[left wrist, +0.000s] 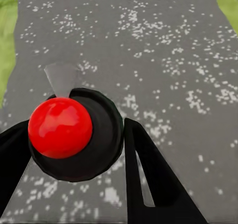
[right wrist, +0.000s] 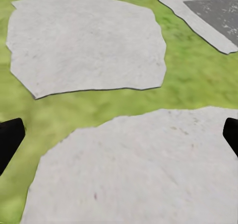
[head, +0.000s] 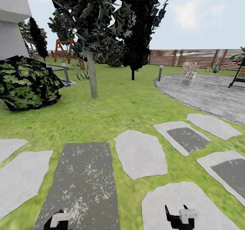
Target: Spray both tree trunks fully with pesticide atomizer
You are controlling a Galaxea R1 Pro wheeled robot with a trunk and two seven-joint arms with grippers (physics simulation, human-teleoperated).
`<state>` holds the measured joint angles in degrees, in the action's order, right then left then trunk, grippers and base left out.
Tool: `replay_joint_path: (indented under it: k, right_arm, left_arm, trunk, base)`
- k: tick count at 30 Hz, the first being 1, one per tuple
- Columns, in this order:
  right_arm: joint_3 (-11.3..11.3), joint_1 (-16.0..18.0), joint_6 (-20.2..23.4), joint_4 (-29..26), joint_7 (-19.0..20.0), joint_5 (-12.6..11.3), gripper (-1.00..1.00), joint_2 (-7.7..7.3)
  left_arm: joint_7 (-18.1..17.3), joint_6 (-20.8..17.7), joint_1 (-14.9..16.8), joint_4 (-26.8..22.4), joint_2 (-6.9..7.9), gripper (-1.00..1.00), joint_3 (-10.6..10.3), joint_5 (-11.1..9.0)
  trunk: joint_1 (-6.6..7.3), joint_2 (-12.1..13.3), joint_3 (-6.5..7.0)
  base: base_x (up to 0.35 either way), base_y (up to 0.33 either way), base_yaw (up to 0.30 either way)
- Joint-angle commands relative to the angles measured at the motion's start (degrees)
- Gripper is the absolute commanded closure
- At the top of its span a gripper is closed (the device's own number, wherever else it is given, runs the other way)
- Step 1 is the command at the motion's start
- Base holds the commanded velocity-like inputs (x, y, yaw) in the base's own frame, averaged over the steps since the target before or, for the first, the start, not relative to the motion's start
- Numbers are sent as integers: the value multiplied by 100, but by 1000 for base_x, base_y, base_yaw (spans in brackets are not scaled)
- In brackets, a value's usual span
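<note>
One tree [head: 102, 26] with a pale grey-brown trunk [head: 91, 74] stands on the lawn [head: 122, 104] beyond the dark paving slab [head: 83, 182], well short of the slat fence [head: 200, 58]; a near-black narrow tree [head: 137, 29] stands beside it. The left tool [left wrist: 74, 149] is clamped on the pesticide atomizer [left wrist: 74, 132], its red cap over that slab; the right tool [right wrist: 119, 134] hangs with fingers spread wide, holding nothing, above a pale stone [right wrist: 144, 169].

A tree [head: 91, 71] stands ahead on grass [head: 119, 111], paving stones [head: 140, 153] nearer.

Stepping stones [head: 140, 158] in grass; round paved patio [head: 207, 92]; wicker chair [head: 189, 72]; bollard lamp [head: 160, 72]; swing frame [head: 64, 49]; leafy bush [head: 27, 82].
</note>
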<state>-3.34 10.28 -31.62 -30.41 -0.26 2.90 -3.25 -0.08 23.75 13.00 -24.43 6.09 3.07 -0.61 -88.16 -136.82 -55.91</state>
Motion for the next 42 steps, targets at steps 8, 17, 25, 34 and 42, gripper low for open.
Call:
replay_joint_path:
  k: [8,17,25,34,42]
  right_arm:
    - [0,0,-2,9,0,4,-100,0]
    - [0,0,-2,9,0,2,-100,0]
    - [-3,3,-2,0,-292,2,-100,8]
    - [41,0,13,1,-1006,26,-100,17]
    - [53,0,16,-8,-1022,20,-100,23]
  left_arm:
    - [-1,-2,1,0,4,100,7,0]
    - [7,-2,0,0,3,100,7,-8]
    - [16,-2,1,0,5,100,9,-9]
    - [16,-1,1,0,6,100,10,-9]
    - [17,-2,1,0,6,100,10,-9]
  trunk:
    - [0,0,0]
    - [0,0,0]
    - [0,0,0]
    - [0,0,0]
    - [0,0,0]
  base:
    - [0,0,279]
    - [0,0,279]
    - [0,0,279]
    - [0,0,278]
    - [0,0,279]
